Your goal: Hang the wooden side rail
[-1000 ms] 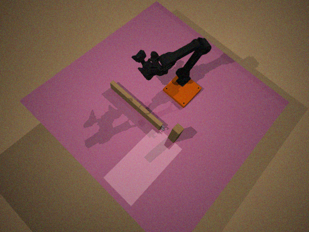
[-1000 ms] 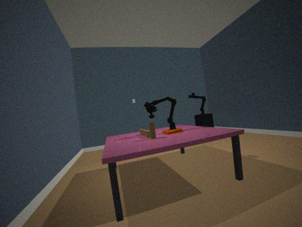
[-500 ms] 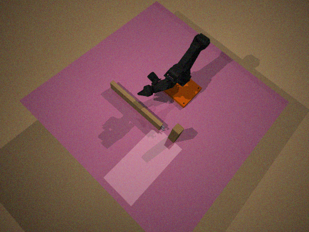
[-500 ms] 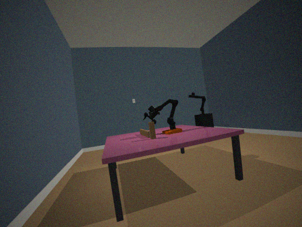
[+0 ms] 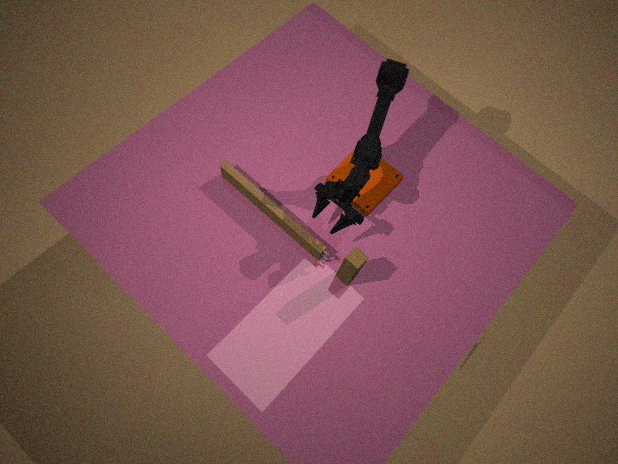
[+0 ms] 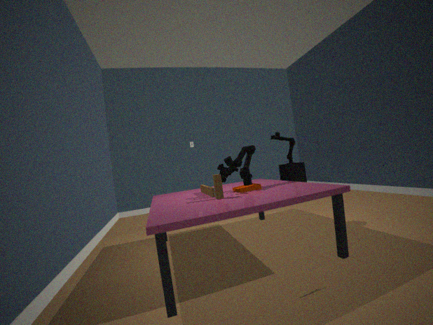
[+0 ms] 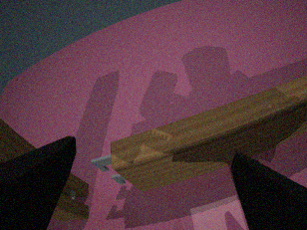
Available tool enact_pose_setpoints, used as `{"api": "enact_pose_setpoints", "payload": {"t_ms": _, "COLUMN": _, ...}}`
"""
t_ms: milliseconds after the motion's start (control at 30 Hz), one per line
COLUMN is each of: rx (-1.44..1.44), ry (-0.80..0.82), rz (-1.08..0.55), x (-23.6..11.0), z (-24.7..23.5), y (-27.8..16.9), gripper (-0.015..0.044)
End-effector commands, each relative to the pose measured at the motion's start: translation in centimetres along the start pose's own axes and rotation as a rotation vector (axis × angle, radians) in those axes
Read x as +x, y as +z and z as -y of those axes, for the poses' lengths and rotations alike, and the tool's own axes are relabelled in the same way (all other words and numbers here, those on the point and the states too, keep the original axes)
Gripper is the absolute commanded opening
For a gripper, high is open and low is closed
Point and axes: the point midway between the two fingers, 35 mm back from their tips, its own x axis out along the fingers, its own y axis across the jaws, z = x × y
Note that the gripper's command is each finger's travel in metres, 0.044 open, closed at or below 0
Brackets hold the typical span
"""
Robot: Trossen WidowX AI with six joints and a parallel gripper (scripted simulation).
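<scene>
Pincer (image 5: 331,220) hangs wide open and empty above the pink table (image 5: 150,150), beside the wooden side rail (image 5: 272,210) lying flat there. Its steel hooks (image 5: 325,257) sit just short of the upright headboard post (image 5: 352,266), not touching.

a magenta table (image 5: 450,260) on dark legs carries it all. the wooden side rail (image 5: 272,210) lies flat on it, hook end just short of the upright headboard post (image 5: 351,265). beyond the post sits the orange base plate (image 5: 392,182). a paler rectangle (image 5: 280,340) marks the top beside the post.
</scene>
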Motion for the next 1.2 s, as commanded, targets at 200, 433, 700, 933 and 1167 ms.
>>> {"api": "enact_pose_setpoints", "payload": {"t_ms": 200, "rx": -0.537, "ry": 0.419, "rz": 0.01, "x": -3.7, "z": -4.2, "y": -6.7, "gripper": 0.044}}
{"api": "enact_pose_setpoints", "payload": {"t_ms": 433, "rx": -0.537, "ry": 0.419, "rz": 0.01, "x": -3.7, "z": -4.2, "y": -6.7, "gripper": 0.044}}
{"api": "enact_pose_setpoints", "payload": {"t_ms": 700, "rx": -0.537, "ry": 0.419, "rz": 0.01, "x": -3.7, "z": -4.2, "y": -6.7, "gripper": 0.044}}
{"api": "enact_pose_setpoints", "payload": {"t_ms": 933, "rx": -0.537, "ry": 0.419, "rz": 0.01, "x": -3.7, "z": -4.2, "y": -6.7, "gripper": 0.044}}
{"api": "enact_pose_setpoints", "payload": {"t_ms": 1167, "rx": -0.74, "ry": 0.471, "rz": -0.15, "x": -1.7, "z": -4.7, "y": -6.0, "gripper": 0.044}}
